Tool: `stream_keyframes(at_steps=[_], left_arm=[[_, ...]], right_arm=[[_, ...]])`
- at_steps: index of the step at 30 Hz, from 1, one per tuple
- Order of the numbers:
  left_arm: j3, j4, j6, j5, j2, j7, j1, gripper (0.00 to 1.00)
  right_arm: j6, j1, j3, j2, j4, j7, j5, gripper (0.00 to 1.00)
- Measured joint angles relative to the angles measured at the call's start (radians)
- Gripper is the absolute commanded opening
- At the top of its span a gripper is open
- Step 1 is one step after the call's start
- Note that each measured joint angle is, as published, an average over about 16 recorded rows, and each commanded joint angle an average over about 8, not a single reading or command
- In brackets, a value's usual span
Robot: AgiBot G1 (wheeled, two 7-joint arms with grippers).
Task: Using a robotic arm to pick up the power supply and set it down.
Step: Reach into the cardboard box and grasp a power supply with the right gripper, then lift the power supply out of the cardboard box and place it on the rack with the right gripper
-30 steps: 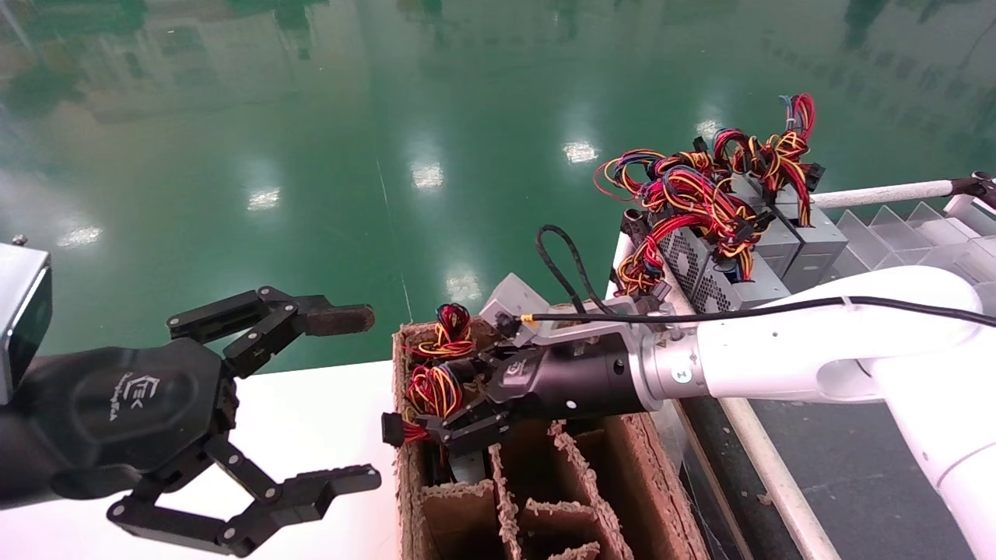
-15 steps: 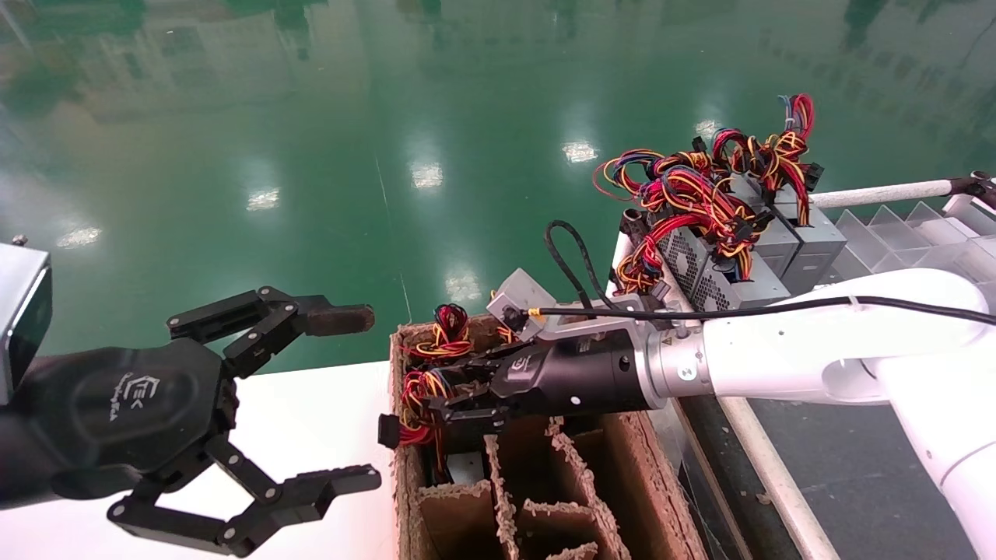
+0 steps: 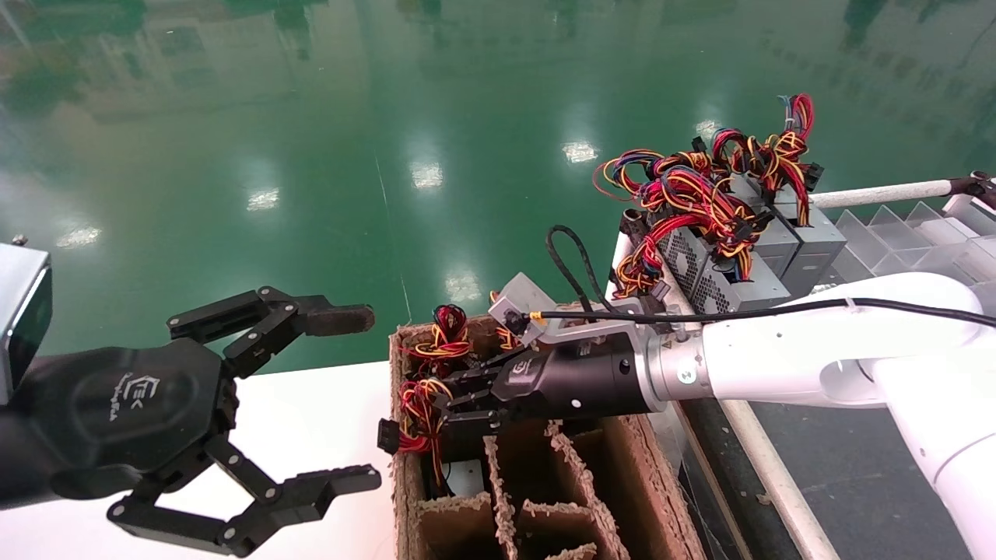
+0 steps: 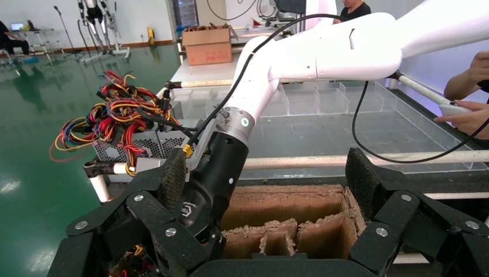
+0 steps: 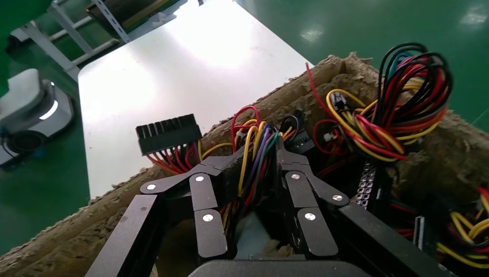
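The left pincer [image 3: 342, 404] hangs wide and idle above the white bench [image 3: 311, 435], near its far edge. Just past it, the right pincer [image 3: 459, 400] is down in the end slot of the cardboard box [image 3: 622, 474], narrowed onto the wires [image 5: 256, 156] of a power supply [image 3: 467, 470] seated in that slot. The grasp looks almost done; lifting remains. Farther right, 3 or so more supplies [image 3: 724, 264] wait in a row.

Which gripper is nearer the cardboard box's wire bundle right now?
Right. The right gripper is in the cardboard box, fingers closed around the wire bundle. The left gripper hangs open over the white table, beside the box.
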Motion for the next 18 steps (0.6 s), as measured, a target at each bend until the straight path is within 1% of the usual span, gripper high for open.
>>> stream_keyframes(at_steps=[9, 18], left_arm=[[0.0, 0.0, 0.0, 0.0, 0.0, 0.0, 0.0, 1.0], [0.0, 0.0, 0.0, 0.0, 0.0, 0.0, 0.0, 1.0]], right_arm=[[-0.062, 0.002, 0.017, 0.021, -0.026, -0.028, 0.036, 0.0], [-0.148, -0.011, 0.074, 0.097, -0.015, -0.062, 0.13, 0.0]])
